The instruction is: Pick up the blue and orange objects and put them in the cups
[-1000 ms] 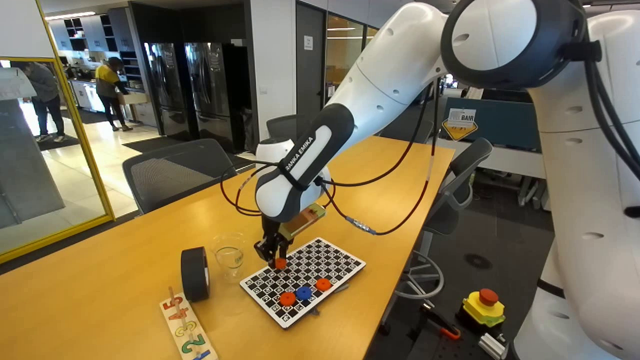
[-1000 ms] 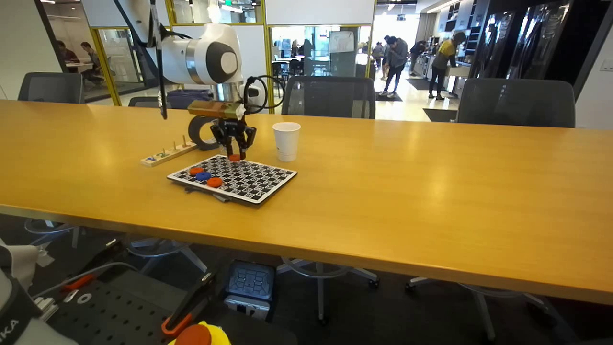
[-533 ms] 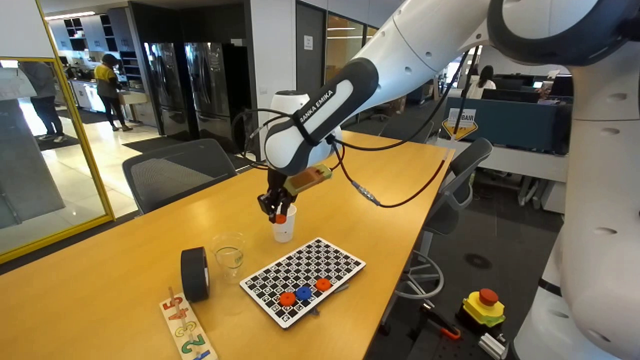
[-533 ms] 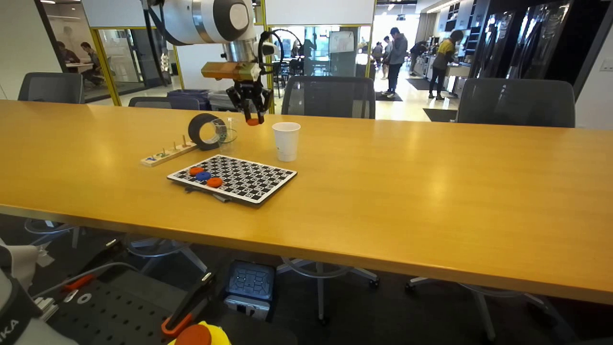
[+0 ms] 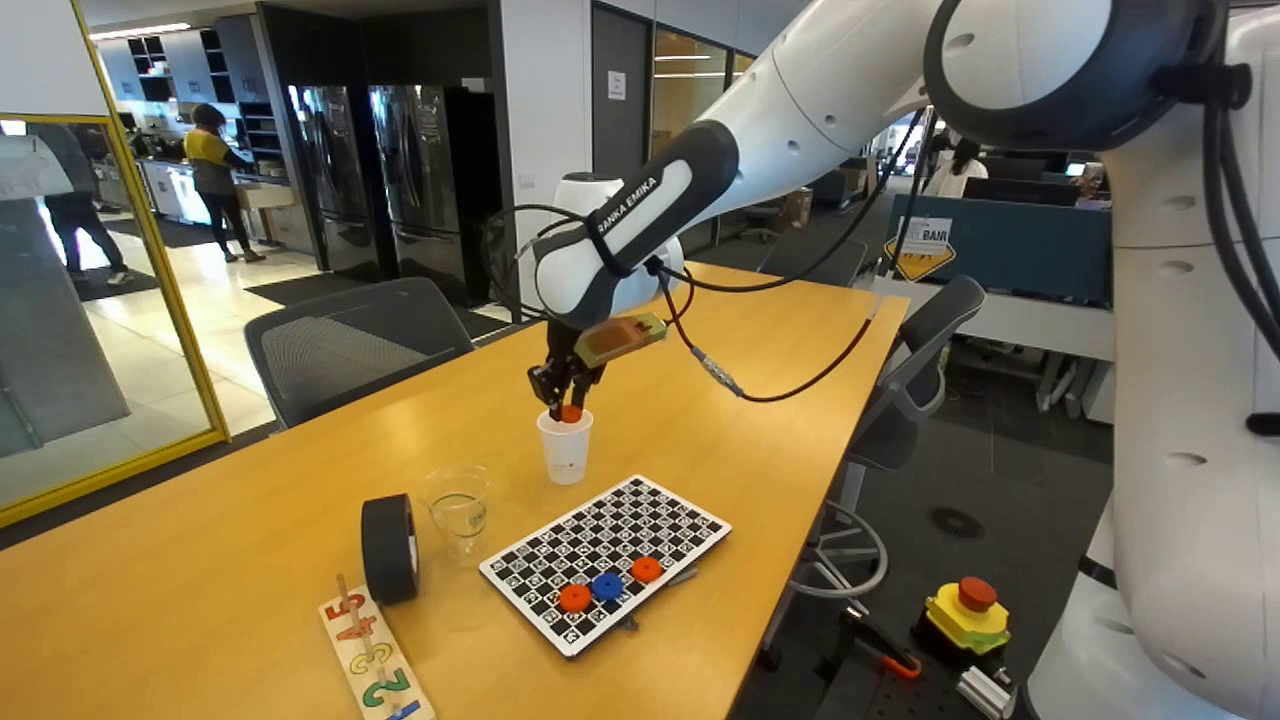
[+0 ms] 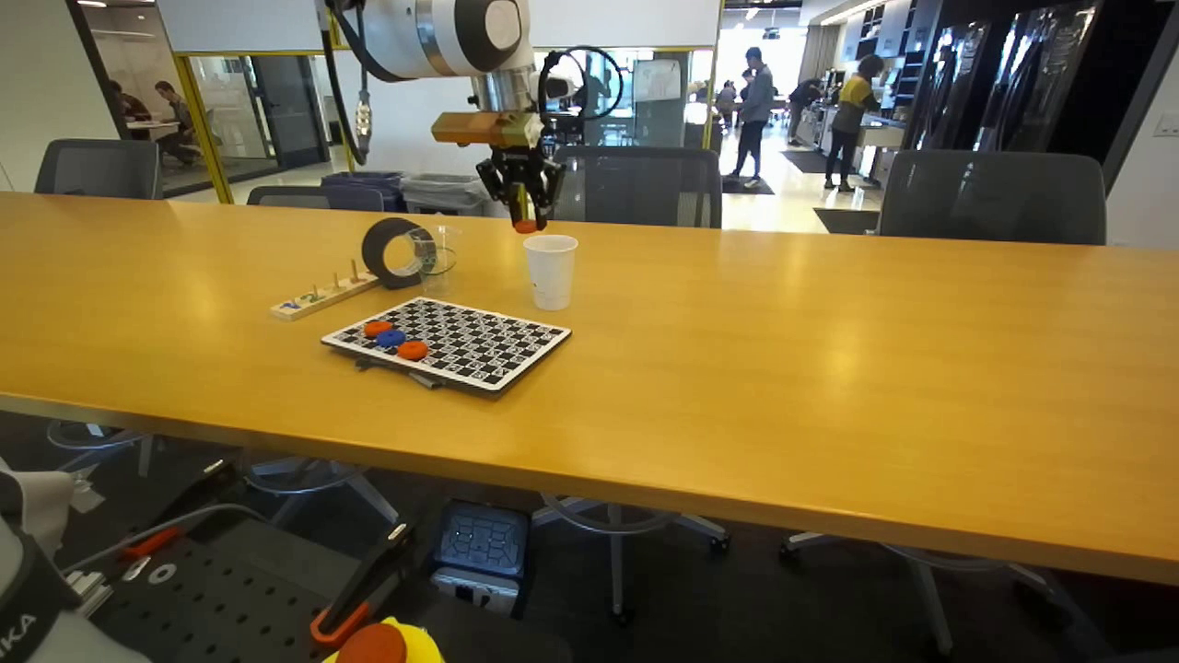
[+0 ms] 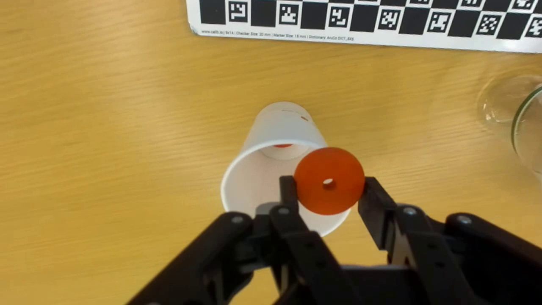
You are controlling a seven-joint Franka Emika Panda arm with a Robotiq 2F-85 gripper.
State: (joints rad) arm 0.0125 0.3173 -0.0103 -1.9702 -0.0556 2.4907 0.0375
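Note:
An orange disc (image 7: 329,163) with a small centre hole is pinched by its edges in my gripper (image 7: 327,182). In both exterior views the gripper (image 5: 566,408) (image 6: 527,221) holds it just above the white paper cup (image 5: 566,455) (image 6: 553,276). The wrist view shows the disc overlapping the right part of that cup's mouth; a sliver of orange-red piece (image 7: 283,145) shows at its bottom. Two orange discs (image 5: 575,598) (image 5: 647,569) and a blue disc (image 5: 607,586) lie along one edge of the checkered board. The clear cup (image 5: 460,512) (image 7: 527,123) stands near the board.
The checkered board (image 5: 640,520) (image 7: 347,36) lies flat on the wooden table. Beside the clear cup stands a black roll (image 5: 386,548) on its rim. A wooden number strip with pegs (image 5: 365,640) (image 6: 324,298) lies close by. Cables hang loosely from the arm.
With the orange disc in its grip, my gripper has risen off the checkered board and travelled over to the white cup. The discs on the board have not moved.

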